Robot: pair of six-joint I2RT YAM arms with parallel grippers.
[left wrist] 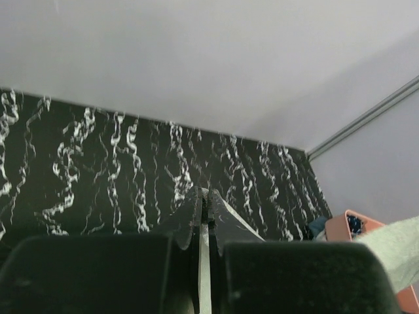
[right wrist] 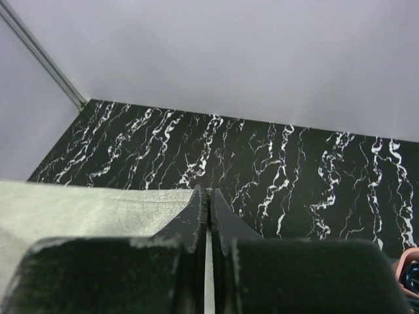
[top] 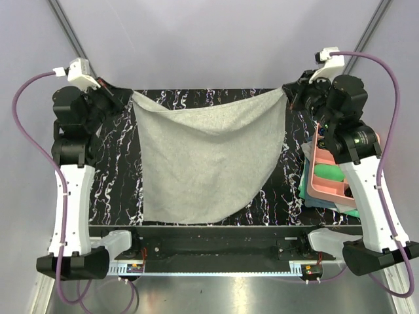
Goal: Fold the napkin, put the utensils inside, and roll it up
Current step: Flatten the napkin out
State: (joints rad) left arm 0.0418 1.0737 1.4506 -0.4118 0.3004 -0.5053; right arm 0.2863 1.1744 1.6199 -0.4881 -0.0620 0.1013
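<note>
The napkin [top: 209,157] hangs spread over the black marbled counter [top: 118,190], its 2 far corners lifted and its top edge sagging between them. The left gripper [top: 124,98] has its jaws clenched on the left corner, and the right gripper [top: 290,91] has its jaws clenched on the right corner. In the wrist views only a thin pale strip shows between the pressed jaws. The right arm covers part of the pink tray [top: 316,157], and its contents are hard to make out.
</note>
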